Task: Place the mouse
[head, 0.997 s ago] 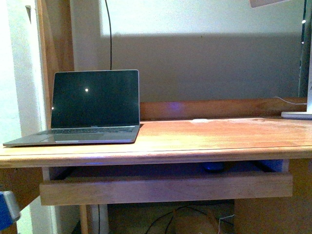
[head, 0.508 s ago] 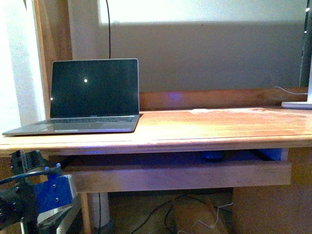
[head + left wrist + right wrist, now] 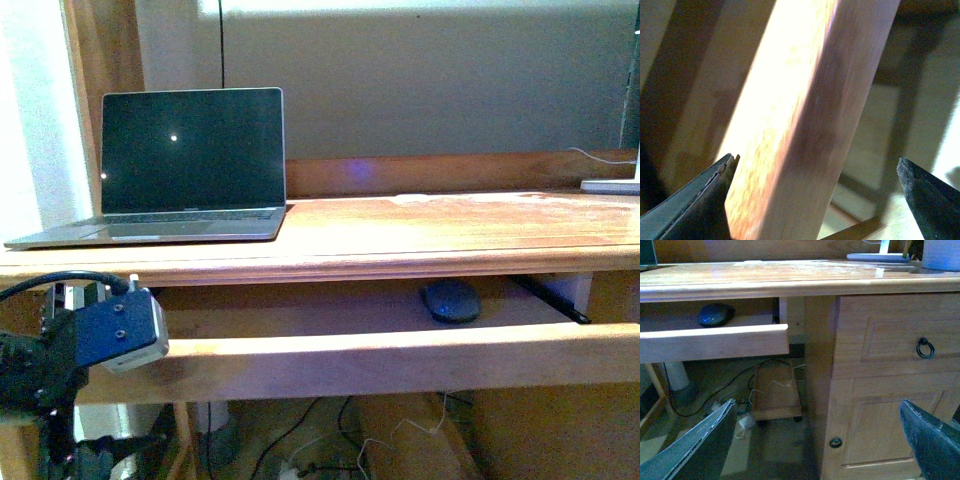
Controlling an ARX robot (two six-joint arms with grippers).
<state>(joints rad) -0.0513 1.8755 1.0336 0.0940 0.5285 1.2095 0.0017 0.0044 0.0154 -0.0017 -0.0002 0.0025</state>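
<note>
One laptop [image 3: 190, 170]; one mouse [image 3: 450, 300], right of left gripper [image 3: 815, 160], whose wide-spread jaws straddle the drawer [image 3: 380, 362] front; right gripper [image 3: 817, 402] spread, empty. Drawer now further out, mouse exposed.

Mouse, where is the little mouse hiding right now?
In the front view the mouse lies inside the open drawer under the desk top, right of centre and well to the right of the laptop.
</note>
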